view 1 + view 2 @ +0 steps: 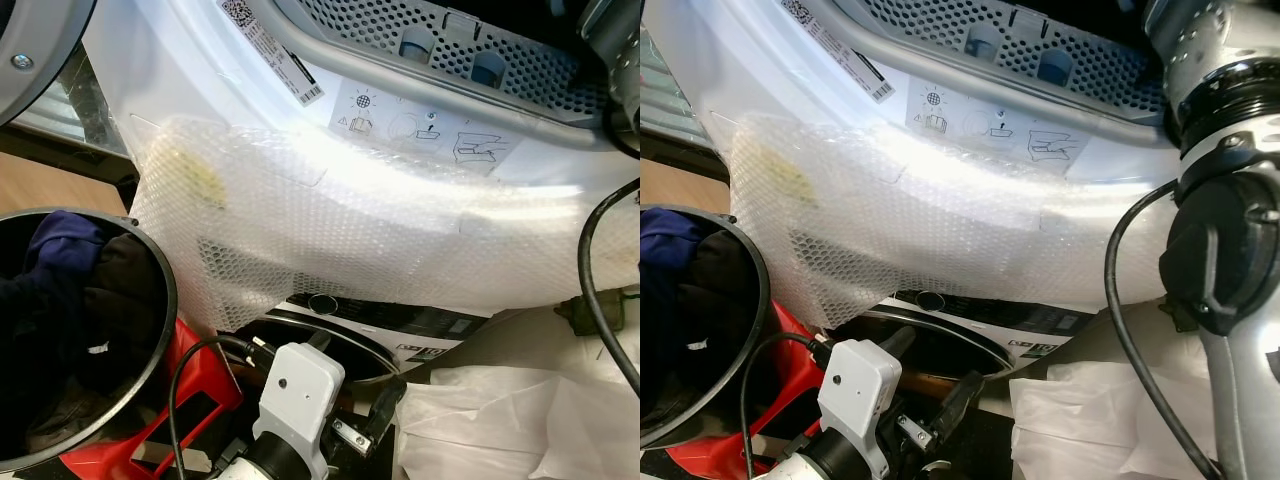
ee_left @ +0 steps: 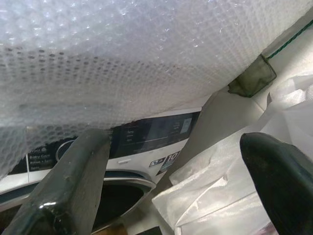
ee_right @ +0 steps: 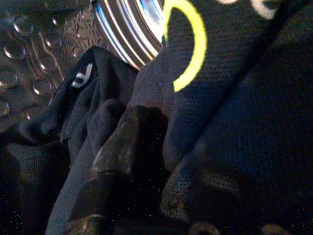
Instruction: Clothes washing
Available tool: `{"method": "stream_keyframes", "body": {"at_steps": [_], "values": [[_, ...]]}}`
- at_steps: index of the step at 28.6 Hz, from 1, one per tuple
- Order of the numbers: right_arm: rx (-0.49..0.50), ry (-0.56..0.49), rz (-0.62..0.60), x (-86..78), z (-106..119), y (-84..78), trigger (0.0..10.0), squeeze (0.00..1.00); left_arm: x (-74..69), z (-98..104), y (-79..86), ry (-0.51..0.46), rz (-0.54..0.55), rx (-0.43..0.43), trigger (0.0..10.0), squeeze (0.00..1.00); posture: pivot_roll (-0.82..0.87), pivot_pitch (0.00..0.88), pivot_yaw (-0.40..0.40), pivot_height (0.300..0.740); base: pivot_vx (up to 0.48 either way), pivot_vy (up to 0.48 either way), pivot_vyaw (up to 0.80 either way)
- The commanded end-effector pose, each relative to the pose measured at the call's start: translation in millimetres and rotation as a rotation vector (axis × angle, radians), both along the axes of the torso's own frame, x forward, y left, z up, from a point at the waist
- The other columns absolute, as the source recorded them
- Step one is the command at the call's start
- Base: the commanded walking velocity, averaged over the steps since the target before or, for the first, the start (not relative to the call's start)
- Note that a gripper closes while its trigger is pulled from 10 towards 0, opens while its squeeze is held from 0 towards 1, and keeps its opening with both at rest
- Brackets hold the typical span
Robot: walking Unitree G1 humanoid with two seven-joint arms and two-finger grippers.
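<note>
One dark garment (image 3: pixel 234 147) engulfs the right gripper (image 3: pixel 117 161) inside the drum (image 3: pixel 127 24), grip unclear; snagging risk. Left gripper (image 2: pixel 176 186) hangs open

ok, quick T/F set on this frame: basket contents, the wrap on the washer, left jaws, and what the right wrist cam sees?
1. The round basket at the robot's left holds dark clothes. True.
2. Bubble wrap hangs over the white washing machine. True.
3. The left gripper is clamped on a garment. False: its jaws stand apart with nothing between them, aimed at the lower machine's control panel.
4. The right wrist view shows bare metal and no fabric. False: a dark garment with a yellow curved mark lies right against the finger, with drum metal behind.
5. The basket sits on a blue base. False: the piece under it is red.
</note>
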State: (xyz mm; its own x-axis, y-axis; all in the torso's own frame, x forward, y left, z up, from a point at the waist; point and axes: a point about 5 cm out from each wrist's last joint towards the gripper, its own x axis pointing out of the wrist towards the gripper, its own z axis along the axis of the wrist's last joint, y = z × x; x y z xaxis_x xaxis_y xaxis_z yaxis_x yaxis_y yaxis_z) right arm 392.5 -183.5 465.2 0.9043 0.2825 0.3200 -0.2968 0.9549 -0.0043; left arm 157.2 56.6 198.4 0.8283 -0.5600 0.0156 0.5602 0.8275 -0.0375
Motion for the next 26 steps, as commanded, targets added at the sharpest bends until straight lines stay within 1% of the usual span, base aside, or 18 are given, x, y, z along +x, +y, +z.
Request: {"method": "stream_keyframes", "body": {"at_steps": [1, 6, 9, 14, 18, 21, 22, 24, 26], "values": [[-0.016, -0.077, -0.029, -13.7, 25, -12.0, 10.0, 1.00, -1.9, -3, -5.6, 0.032, -0.036, -0.019, 10.0, 0.00, 0.02, 0.295, -0.238, 0.740, 0.000, 0.000, 0.00], [-0.059, -0.096, 0.024, -18.8, 32, -9.7, 10.0, 1.00, 3.2, -3, -7.3, 0.020, -0.047, -0.021, 10.0, 0.00, 0.01, 0.272, -0.228, 0.740, 0.000, 0.000, 0.00], [-0.075, -0.092, 0.025, -20.2, 33, -13.3, 10.0, 1.00, 5.4, -2, -7.1, 0.008, -0.053, -0.015, 10.0, 0.00, 0.01, 0.261, -0.221, 0.740, 0.000, 0.000, 0.00], [-0.071, -0.085, 0.044, -20.8, 30, -18.2, 10.0, 1.00, 9.6, -2, -5.6, -0.004, -0.057, -0.008, 10.0, 0.00, 0.00, 0.249, -0.214, 0.740, 0.000, 0.000, 0.00], [-0.044, -0.106, 0.027, -22.0, 32, -21.9, 10.0, 1.00, 12.0, -2, -6.9, -0.015, -0.064, -0.006, 10.0, 0.00, -0.01, 0.241, -0.211, 0.740, 0.000, 0.000, 0.00], [-0.028, -0.130, -0.021, -21.5, 34, -21.8, 10.0, 1.00, 13.2, -2, -8.7, -0.016, -0.073, -0.011, 10.0, 0.00, -0.01, 0.236, -0.206, 0.740, 0.000, 0.000, 0.00], [-0.017, -0.147, -0.043, -21.2, 35, -20.8, 10.0, 1.00, 14.2, -1, -9.3, -0.019, -0.078, -0.012, 10.0, 0.00, -0.01, 0.235, -0.205, 0.740, 0.000, 0.000, 0.00], [0.038, -0.151, -0.048, -21.5, 37, -20.2, 10.0, 1.00, 14.7, -2, -9.4, -0.019, -0.079, -0.011, 10.0, 0.00, -0.02, 0.232, -0.206, 0.740, 0.000, 0.000, 0.00], [0.060, -0.156, -0.072, -20.7, 37, -19.4, 10.0, 1.00, 15.4, -2, -9.5, -0.021, -0.083, -0.012, 10.0, 0.00, -0.02, 0.230, -0.208, 0.740, 0.000, 0.000, 0.00]]}}
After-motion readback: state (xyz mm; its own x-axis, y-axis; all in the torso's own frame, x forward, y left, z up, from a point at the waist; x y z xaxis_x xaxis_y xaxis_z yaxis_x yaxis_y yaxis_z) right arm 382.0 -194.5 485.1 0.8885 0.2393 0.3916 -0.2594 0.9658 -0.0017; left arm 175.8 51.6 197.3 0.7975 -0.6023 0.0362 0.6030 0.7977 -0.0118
